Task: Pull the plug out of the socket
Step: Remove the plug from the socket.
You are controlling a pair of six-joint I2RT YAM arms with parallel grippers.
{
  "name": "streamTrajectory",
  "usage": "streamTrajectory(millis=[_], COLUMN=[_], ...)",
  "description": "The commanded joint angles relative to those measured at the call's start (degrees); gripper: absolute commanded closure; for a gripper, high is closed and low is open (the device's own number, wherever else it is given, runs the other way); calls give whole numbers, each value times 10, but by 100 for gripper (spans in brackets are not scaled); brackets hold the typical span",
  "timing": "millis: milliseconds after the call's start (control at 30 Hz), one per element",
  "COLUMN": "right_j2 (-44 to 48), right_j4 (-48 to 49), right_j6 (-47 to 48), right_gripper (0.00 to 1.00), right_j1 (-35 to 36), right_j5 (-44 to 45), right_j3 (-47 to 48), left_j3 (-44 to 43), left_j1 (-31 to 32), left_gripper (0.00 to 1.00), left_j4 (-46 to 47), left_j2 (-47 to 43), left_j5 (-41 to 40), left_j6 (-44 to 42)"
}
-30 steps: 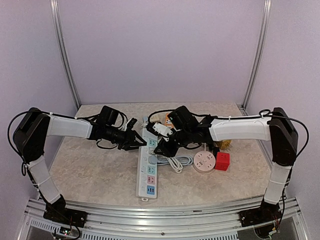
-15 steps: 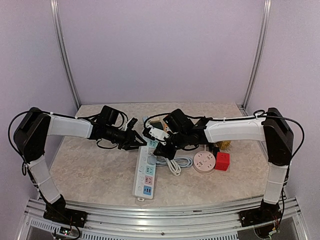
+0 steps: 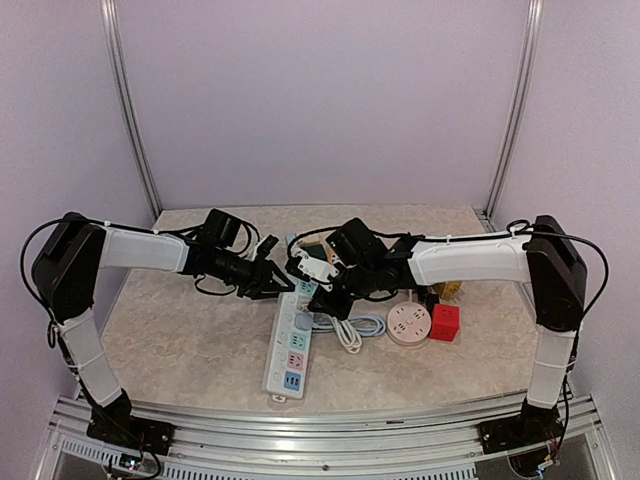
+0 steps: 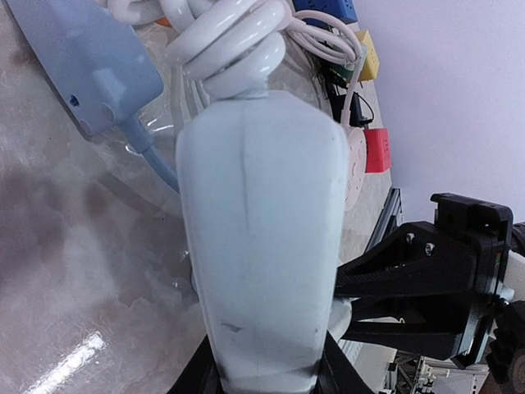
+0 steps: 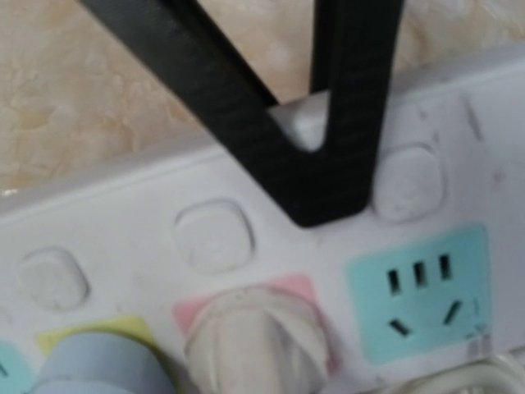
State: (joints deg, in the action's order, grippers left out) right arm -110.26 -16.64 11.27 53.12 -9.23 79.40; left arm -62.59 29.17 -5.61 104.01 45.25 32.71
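- Left gripper [image 3: 280,286]: clamped on upper end of power strip [image 3: 288,345]; I judge it is bracing the strip.
- Right gripper [image 3: 325,297]: own fingers outside right wrist frame; I cannot tell opening.
- White plug [image 5: 250,332]: seated in pink socket [image 5: 295,289], lower centre of right wrist frame. Blue plug [image 5: 98,365] just beside, lower left.
- Strip long axis: left-right across that frame.
- Pull axis, my judgement: straight off strip face, toward camera.
- Right arm nearer plug.
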Motion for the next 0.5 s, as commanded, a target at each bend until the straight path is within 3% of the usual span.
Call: streamTrajectory(millis=[0,167,467], right_j2=[11,24,26], right_j4=[34,56,71], right_j6=[-16,-31,-37], right_gripper=[100,100,100], right_j1=[-12,-33,-33], right_j5=[-39,-90,-73], right_j3=[-11,-22,-36], left_j3=[-32,-41,-41], left_j1=[13,20,17], left_gripper=[100,100,100], left_j4=[22,6,-1], left_j2=[0,0,3], left_j5=[87,83,72], left_j6=[-15,-32,-31])
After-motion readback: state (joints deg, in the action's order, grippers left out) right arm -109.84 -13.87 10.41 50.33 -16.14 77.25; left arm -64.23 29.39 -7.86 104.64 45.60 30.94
